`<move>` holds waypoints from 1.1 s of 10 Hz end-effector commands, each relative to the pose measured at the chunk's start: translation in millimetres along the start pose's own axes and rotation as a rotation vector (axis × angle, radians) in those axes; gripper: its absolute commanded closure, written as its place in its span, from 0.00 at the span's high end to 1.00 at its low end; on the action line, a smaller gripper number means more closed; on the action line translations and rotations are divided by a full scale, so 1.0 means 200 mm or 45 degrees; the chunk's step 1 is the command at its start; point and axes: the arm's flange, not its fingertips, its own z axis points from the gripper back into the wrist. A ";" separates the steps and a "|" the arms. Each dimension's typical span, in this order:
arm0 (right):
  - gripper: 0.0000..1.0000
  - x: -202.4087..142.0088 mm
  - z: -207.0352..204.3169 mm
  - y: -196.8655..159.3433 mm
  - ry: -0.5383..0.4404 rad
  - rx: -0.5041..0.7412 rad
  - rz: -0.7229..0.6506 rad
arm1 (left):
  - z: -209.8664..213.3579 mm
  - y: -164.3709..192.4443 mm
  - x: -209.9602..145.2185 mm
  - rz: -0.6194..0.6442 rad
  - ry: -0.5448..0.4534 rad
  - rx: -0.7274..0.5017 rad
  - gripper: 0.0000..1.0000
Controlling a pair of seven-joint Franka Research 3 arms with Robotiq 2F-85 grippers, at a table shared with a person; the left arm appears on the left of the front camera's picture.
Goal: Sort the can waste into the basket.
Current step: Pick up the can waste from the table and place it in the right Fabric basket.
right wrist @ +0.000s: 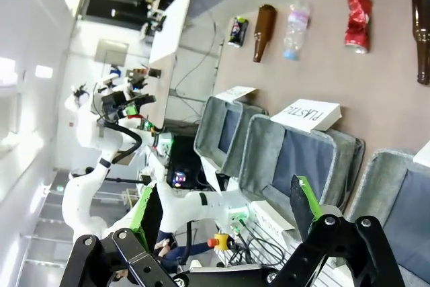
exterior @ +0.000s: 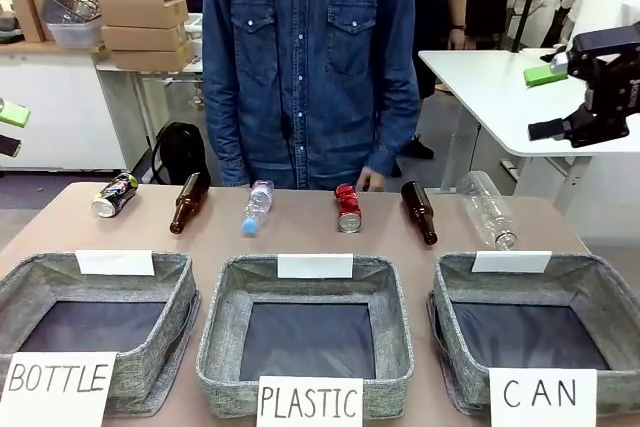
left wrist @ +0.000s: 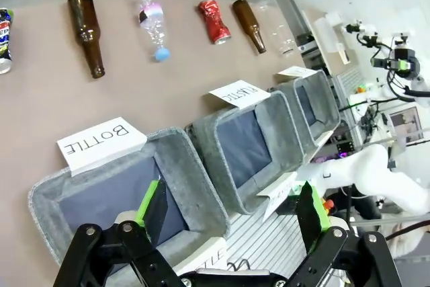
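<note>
Cans and bottles lie on their sides in one row along the far part of the worktop (exterior: pixel 300 242). The red can (exterior: pixel 348 208), dented, sits near the middle of that row, between a small clear plastic bottle (exterior: pixel 257 209) on its left and a brown glass bottle (exterior: pixel 419 211) on its right. The dark can (exterior: pixel 114 195) with printed sides lies at the row's left end, just beside a second brown bottle (exterior: pixel 189 202). A larger clear bottle (exterior: pixel 489 209) closes the row on the right.

Nearer to me stand three grey fabric baskets side by side: the BOTTLE basket (exterior: pixel 172 322) on my left, the PLASTIC basket (exterior: pixel 222 332) in the middle and the CAN basket (exterior: pixel 447 319) on my right. The CAN basket has a white tag (exterior: pixel 511 261) on its far rim and its handwritten sign (exterior: pixel 542 399) at the near side. Both cans are outside it. The red one is the nearer, and the dark one is well apart at the opposite end.

My left fingers (left wrist: pixel 149 206) are spread wide and grip nothing, hanging over the near side of the BOTTLE basket. My right fingers (exterior: pixel 545 75) are spread just as wide and hold nothing, raised high at the right, well above the worktop.

A person (exterior: pixel 310 57) in a denim shirt stands at the far edge, one hand (exterior: pixel 371 181) just behind the red can.
</note>
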 end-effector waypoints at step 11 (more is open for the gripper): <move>1.00 0.02 -0.01 -0.01 -0.014 0.026 0.036 | -0.09 0.19 0.27 -0.192 0.355 0.975 1.00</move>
